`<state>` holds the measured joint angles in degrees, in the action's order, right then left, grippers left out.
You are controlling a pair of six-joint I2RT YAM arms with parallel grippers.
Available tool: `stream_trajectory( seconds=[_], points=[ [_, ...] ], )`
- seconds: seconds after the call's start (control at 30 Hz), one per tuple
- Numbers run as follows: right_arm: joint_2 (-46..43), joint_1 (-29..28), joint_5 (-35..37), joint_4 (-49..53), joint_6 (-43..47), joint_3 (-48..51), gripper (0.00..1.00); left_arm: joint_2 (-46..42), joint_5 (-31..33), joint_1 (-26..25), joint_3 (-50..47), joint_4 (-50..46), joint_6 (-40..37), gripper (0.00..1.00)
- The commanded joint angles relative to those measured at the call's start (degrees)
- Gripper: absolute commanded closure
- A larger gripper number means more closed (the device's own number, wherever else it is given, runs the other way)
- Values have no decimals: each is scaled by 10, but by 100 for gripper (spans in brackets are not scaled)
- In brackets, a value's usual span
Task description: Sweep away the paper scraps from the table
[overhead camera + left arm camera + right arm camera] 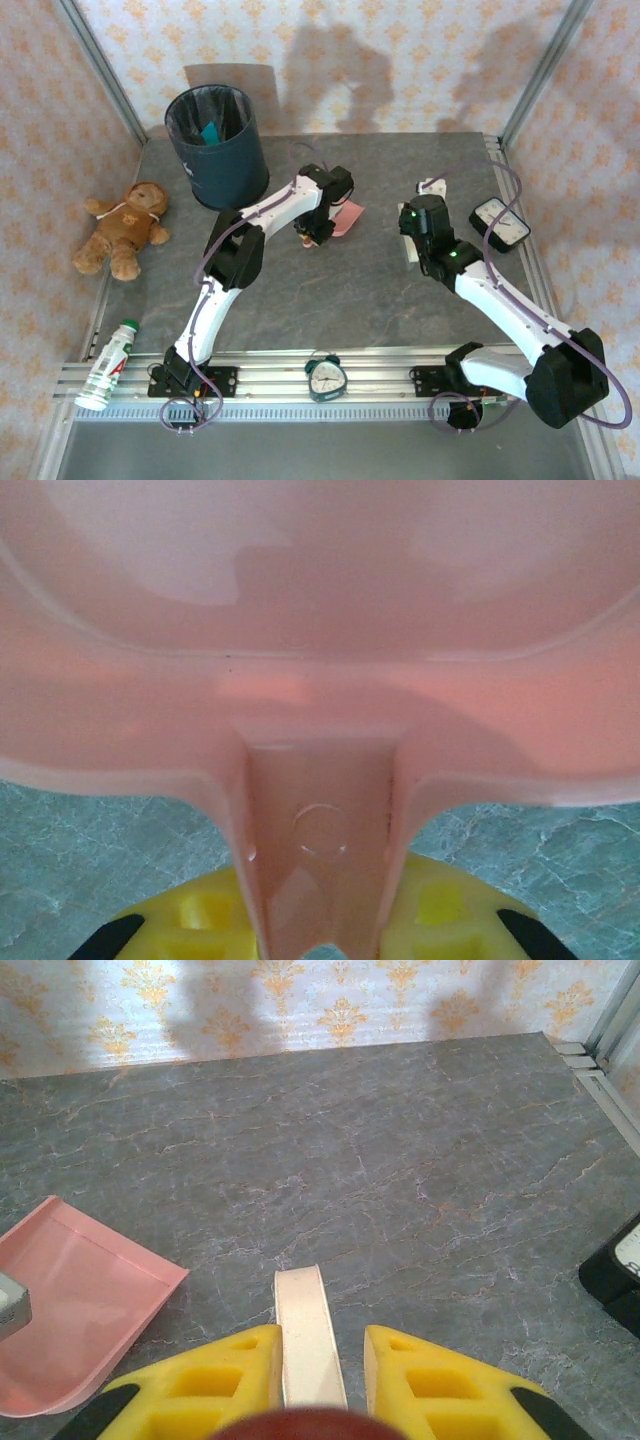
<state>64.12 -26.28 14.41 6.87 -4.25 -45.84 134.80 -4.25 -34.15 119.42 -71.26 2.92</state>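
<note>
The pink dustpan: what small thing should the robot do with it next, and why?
Probably lower the dustpan onto the table and open the left gripper, which is shut on its handle. The pan's inside looks bare, and a teal paper scrap lies in the bin, so the emptying seems done.

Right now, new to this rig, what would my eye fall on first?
The pink plastic dustpan, held by the left gripper, beside the right gripper holding a cream handle. A dark blue round bin stands far left on the grey table, a brown teddy bear at its left edge.
</note>
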Motion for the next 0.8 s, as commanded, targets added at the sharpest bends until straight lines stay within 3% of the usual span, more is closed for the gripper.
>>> stream_trajectory(
  seconds=[0.0,0.53,0.77],
  points=[
    [-10,4,14,-9,0,4,100,10,-14,-6,-3,-21,-10,100],
    [-6,4,9,-11,-3,6,100,22,-39,-7,-14,-27,-18,90],
    [0,3,4,-11,-4,4,100,20,-40,-7,-23,-24,-20,76]
  ],
)
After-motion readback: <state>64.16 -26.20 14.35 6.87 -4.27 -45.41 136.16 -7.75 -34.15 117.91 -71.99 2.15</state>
